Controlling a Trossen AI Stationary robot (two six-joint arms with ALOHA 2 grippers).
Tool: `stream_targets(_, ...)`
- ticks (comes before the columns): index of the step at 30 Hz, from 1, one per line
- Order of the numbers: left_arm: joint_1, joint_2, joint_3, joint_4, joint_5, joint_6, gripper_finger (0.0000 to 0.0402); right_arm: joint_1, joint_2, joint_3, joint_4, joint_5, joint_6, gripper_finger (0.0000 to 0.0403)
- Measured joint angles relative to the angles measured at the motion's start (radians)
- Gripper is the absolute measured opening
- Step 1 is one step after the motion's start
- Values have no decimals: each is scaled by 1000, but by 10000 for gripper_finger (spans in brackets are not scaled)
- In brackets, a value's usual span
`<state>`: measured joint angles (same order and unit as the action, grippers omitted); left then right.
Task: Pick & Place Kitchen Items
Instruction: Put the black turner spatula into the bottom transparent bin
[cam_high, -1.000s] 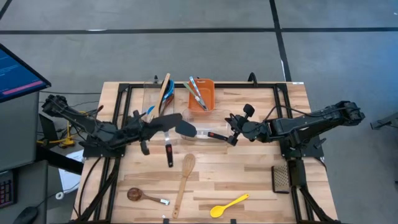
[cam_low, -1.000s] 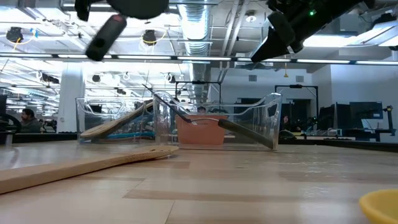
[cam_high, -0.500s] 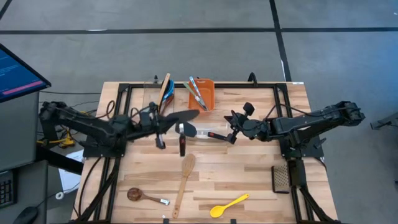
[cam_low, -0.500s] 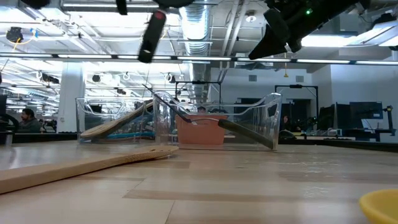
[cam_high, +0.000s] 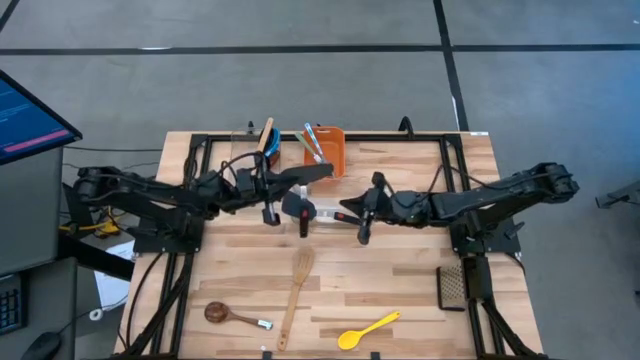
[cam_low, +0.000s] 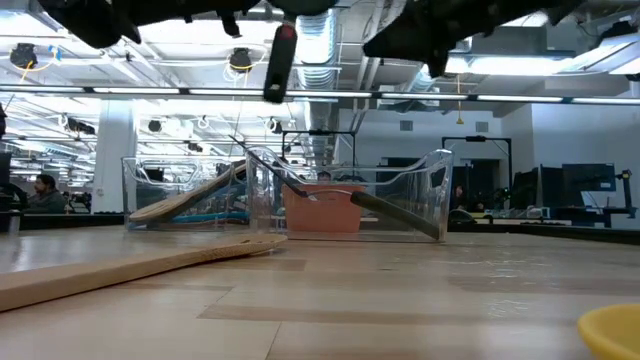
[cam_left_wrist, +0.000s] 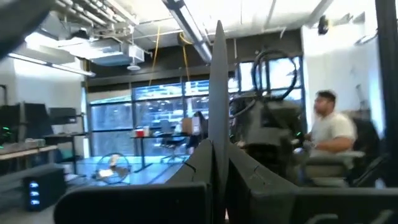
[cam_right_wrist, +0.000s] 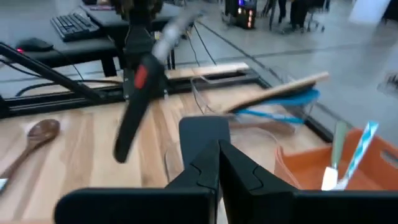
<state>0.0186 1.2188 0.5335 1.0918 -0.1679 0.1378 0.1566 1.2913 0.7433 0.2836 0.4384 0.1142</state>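
My left gripper (cam_high: 283, 181) is over the table's middle, near the tubs, shut on a black turner (cam_high: 303, 218). The turner's black handle with a red mark (cam_low: 278, 60) hangs high above the table. My right gripper (cam_high: 363, 218) is shut and empty just to the right, over the middle clear tub (cam_high: 325, 215). A dark utensil (cam_low: 395, 215) lies in that tub. A wooden spoon (cam_high: 295, 292), a brown spoon (cam_high: 222, 314) and a yellow spoon (cam_high: 368, 329) lie flat on the near half of the table. My left gripper pinches the turner at its blade end between its two fingers; the blade (cam_left_wrist: 218, 93) shows edge-on, sticking out past the fingertips. The fingers reach in from the table's left, tipped a little upward. The turner is lifted clear, its handle (cam_right_wrist: 134, 115) hanging slantwise below the hold.
At the far edge stand an orange bin (cam_high: 330, 158) with several utensils and a clear tub (cam_high: 250, 150) holding a wooden spatula and a blue utensil. A dark flat grater (cam_high: 452, 287) lies near the right edge. Room is free at the table's near middle.
My left gripper has swung toward the table's right and far edge with the turner, rolling and tipping its fingers upward. The hanging handle has travelled right with it and now hangs steeper. My right gripper has rolled and tipped upward, shifting slightly left.
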Motion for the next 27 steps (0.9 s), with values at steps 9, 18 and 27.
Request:
stream_targets(9, 11, 29, 0, 16, -52, 69, 0, 8, 165, 4, 306, 0, -171, 69)
stream_targets(18, 11, 29, 0, 17, -52, 68, 0, 2, 300, 136, 318, 3, -79, 227)
stream_targets(27, 10, 29, 0, 16, -52, 68, 0, -3, 417, 275, 227, 3, 15, 276)
